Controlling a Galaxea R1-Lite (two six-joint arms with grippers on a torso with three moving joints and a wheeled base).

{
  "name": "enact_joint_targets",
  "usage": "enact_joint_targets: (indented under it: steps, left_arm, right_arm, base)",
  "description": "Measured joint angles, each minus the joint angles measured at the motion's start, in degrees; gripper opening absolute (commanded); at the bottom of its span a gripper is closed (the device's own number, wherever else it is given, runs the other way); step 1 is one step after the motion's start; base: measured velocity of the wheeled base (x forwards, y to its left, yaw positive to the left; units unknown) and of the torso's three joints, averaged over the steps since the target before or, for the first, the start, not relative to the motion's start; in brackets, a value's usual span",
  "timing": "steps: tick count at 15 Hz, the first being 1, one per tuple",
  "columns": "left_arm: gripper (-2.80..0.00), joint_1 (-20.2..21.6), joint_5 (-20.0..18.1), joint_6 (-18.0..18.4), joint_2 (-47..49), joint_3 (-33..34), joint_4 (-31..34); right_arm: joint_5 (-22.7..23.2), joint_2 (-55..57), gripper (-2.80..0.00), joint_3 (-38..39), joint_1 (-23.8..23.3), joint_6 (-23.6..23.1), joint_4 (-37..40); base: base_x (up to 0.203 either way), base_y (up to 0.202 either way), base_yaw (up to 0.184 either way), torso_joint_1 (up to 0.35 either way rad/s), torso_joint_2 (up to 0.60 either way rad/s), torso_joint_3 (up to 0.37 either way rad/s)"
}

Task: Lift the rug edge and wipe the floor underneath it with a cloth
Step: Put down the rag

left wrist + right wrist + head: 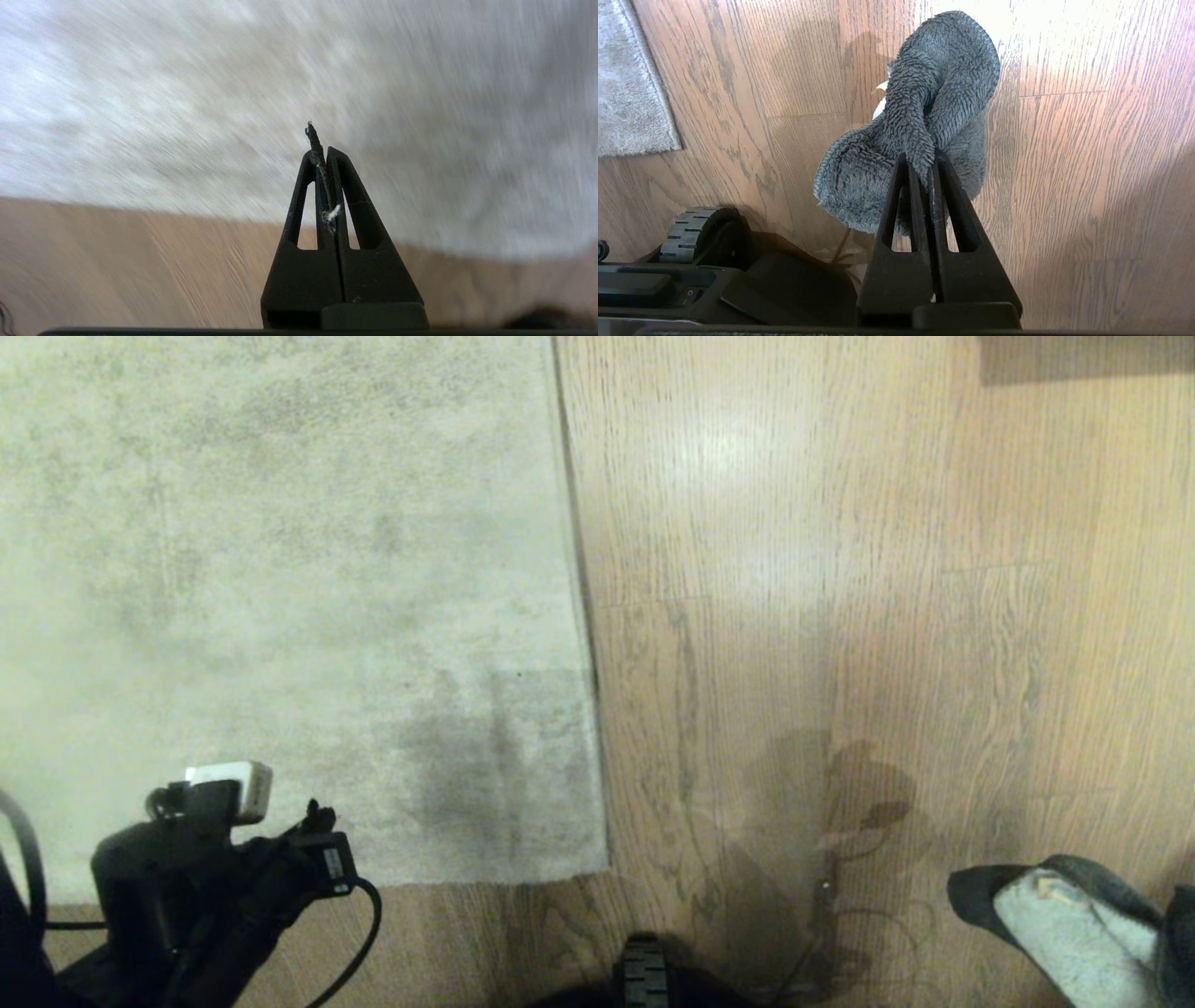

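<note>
- Underfoot: wood floor point(840, 616), light brown planks, dark grain, a bright sheen patch near the far end.
- Rug point(280, 569) covers the left side, pale grey-beige and mottled, lying flat; its long rug edge point(583, 644) runs away from the robot, and a corner sits near the base.
- Robot's shadow falls across the rug corner and the planks beside it.
- Left gripper point(322, 140) sits low at near left, over the rug's near border; fingers pressed together, only a thin dark strand and some white fluff between them. It is not gripping the rug.
- Right gripper point(924, 161) at near right, over bare floor, clamped on the cloth point(924, 107).
- Cloth hangs bunched from the fingers, dark grey pile out, whitish side up in the head view, well apart from the rug edge.
- A base wheel point(684, 233) shows by the right arm.
</note>
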Motion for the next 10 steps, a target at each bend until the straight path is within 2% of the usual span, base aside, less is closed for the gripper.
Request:
enact_joint_targets:
  steps: [6, 10]
  left_arm:
    - [-2.8, 8.41, -0.37, 2.68, -11.94, 0.02, -0.02]
    - [-2.8, 10.14, -3.67, 3.44, -19.37, 0.02, 1.89]
  right_arm:
    - [0.05, 0.0, -2.8, 0.0, 0.0, 0.01, -0.02]
    - [0.04, 0.0, -2.8, 0.0, 0.0, 0.0, -0.02]
  base:
    - [0.0, 0.0, 0.0, 0.0, 0.0, 0.0]
    - [0.0, 0.0, 0.0, 0.0, 0.0, 0.0]
